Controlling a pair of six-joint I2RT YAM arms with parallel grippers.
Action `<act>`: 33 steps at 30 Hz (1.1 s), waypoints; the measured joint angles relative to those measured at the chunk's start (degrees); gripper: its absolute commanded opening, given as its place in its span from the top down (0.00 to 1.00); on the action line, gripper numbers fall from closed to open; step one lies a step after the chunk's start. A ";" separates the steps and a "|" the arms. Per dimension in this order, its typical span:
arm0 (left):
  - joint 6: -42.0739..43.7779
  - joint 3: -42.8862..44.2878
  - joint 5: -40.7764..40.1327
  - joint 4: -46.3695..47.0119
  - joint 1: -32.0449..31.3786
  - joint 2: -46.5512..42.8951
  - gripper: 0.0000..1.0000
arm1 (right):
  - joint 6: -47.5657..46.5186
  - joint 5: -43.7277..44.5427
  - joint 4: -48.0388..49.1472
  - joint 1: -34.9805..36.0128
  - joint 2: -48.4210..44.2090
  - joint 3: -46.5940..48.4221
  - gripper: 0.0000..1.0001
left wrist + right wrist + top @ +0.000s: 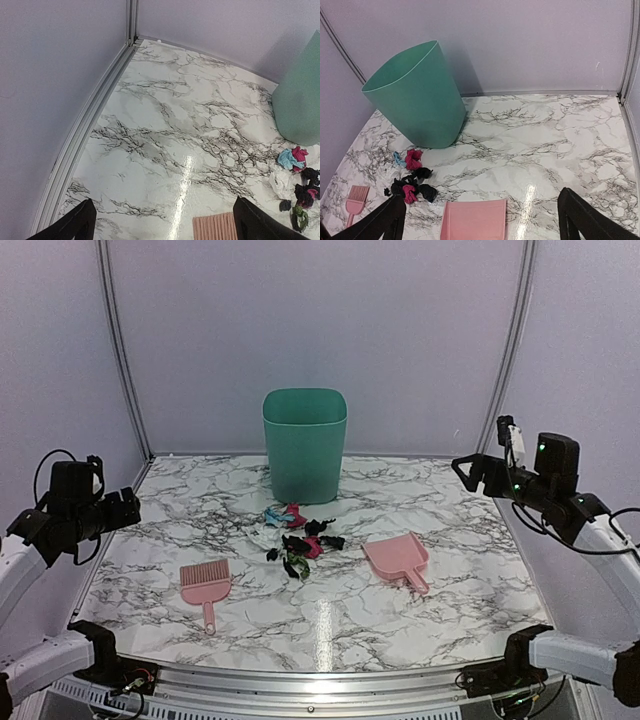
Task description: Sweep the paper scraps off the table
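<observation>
The paper scraps, black, magenta, green and light blue bits, lie bunched on the marble table just in front of the green bin. They also show in the left wrist view and the right wrist view. My left gripper is open and empty, raised over the table's left edge, far from the scraps; in its own view the jaws stand wide apart. My right gripper is open and empty, raised at the right.
A green bin stands at the back centre. A pink comb-like brush lies left of the scraps, a pink dustpan to their right. Grey walls enclose the table; a metal edge runs along the front.
</observation>
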 measured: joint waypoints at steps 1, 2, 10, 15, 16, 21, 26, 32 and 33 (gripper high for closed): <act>0.00 0.00 0.07 -0.13 -0.15 -0.02 0.01 | 0.20 -0.28 -0.13 -0.07 -0.20 0.00 0.02; 0.00 0.00 0.17 -0.35 -0.33 -0.13 0.01 | 0.52 -0.46 -0.33 -0.11 -0.50 0.00 0.01; -0.31 0.09 0.31 -1.49 -2.05 -1.07 0.01 | 2.32 -2.45 -1.33 -0.22 -4.26 0.00 0.02; -0.61 0.11 0.61 -2.19 -2.47 -1.14 0.01 | 2.78 -0.92 -7.21 1.27 -1.84 2.80 0.04; -0.63 0.11 0.63 -2.25 -2.47 -1.14 0.01 | 2.75 -0.11 -8.39 2.03 -0.85 3.58 0.04; -0.68 0.33 0.61 -2.54 -2.47 -0.63 0.01 | 3.19 5.33 -15.17 8.52 2.49 5.09 0.05; -0.72 0.85 0.61 -2.51 -2.47 0.13 0.01 | 4.24 10.73 -20.70 14.05 5.31 5.05 0.07; -0.74 0.85 0.63 -2.51 -2.49 0.42 0.01 | 5.90 14.10 -23.12 21.38 11.76 1.64 0.07; -0.74 0.85 0.63 -2.51 -2.60 0.59 0.01 | 6.08 14.23 -23.12 22.10 12.81 0.83 0.08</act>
